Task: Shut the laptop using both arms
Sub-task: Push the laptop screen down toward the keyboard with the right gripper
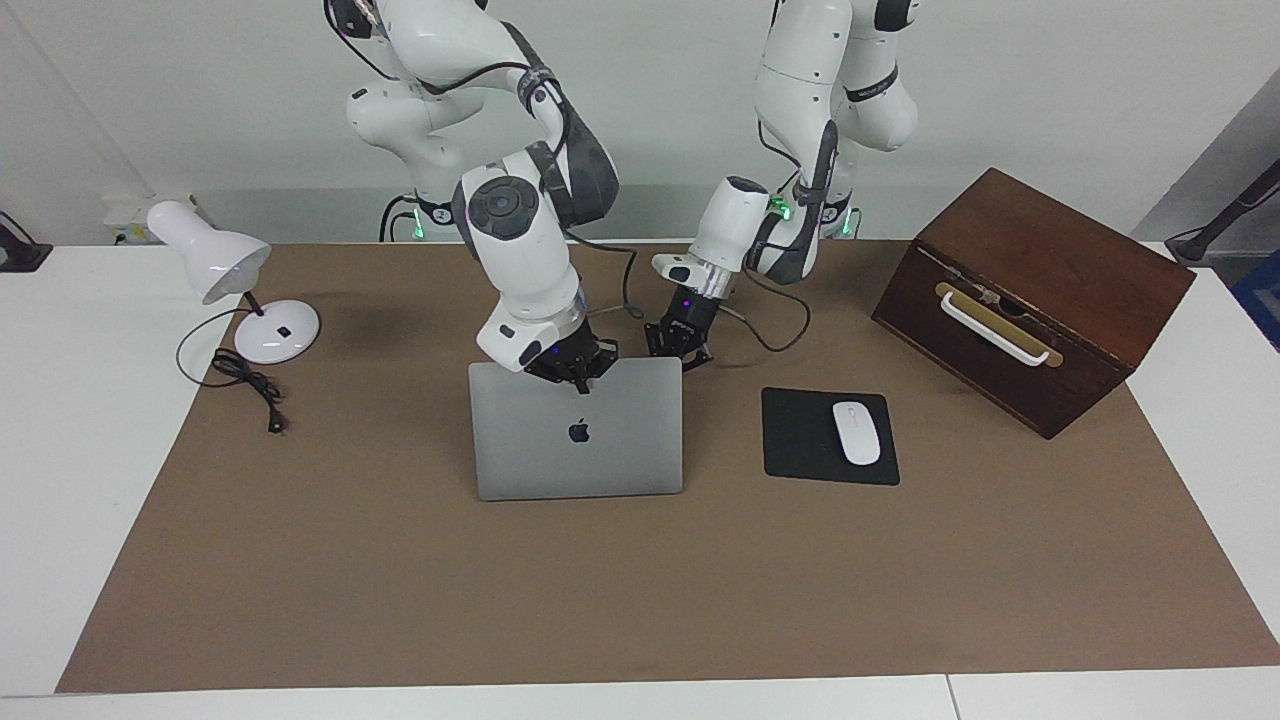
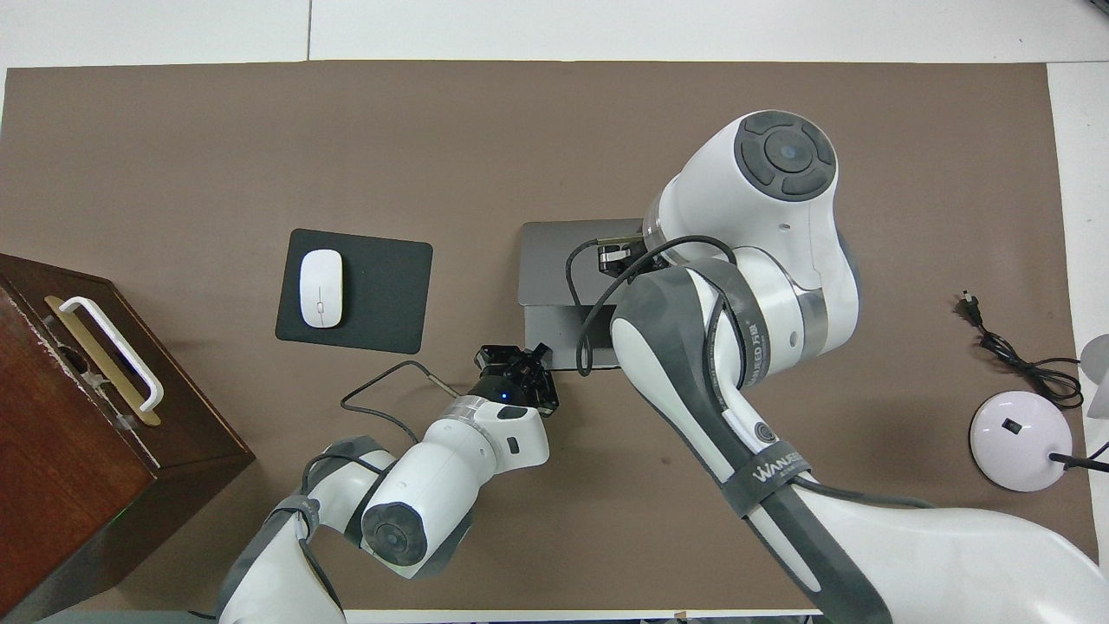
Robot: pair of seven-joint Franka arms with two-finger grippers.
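The thin silver-grey metal laptop (image 1: pixel 577 432) with a dark apple logo on its lid sits near the middle of the brown-covered bench (image 1: pixel 640 590), its lid tipped well down toward the robots but not flat; in the overhead view a strip of the base shows below the lid's edge. The right claw (image 1: pixel 578 378), black with its two fingertips pinched together on nothing, rests against the upper edge of the lid, on the outer face just above the logo. The right arm (image 2: pixel 745 286) arches over the laptop and hides much of it from above.

The left claw (image 1: pixel 680 352), likewise pinched shut and empty, sits low at the laptop's corner nearest the robots, toward the left arm's end of the bench; whether it touches the base cannot be told. The left arm (image 2: pixel 450 477) comes in low toward that corner.

Beside the left claw, toward the left arm's end, lies a flat black rectangular mouse pad (image 1: pixel 805 440) with a white oval mouse (image 1: pixel 856 432) on it. Further toward that end stands a dark brown wooden box (image 1: pixel 1035 290) with a white handle on a brass plate, its lid shut, so its contents are hidden. Well off from the right claw, at the right arm's end, stands a white desk lamp (image 1: pixel 225 275) with a black cord (image 1: pixel 245 385) trailing across the bench.
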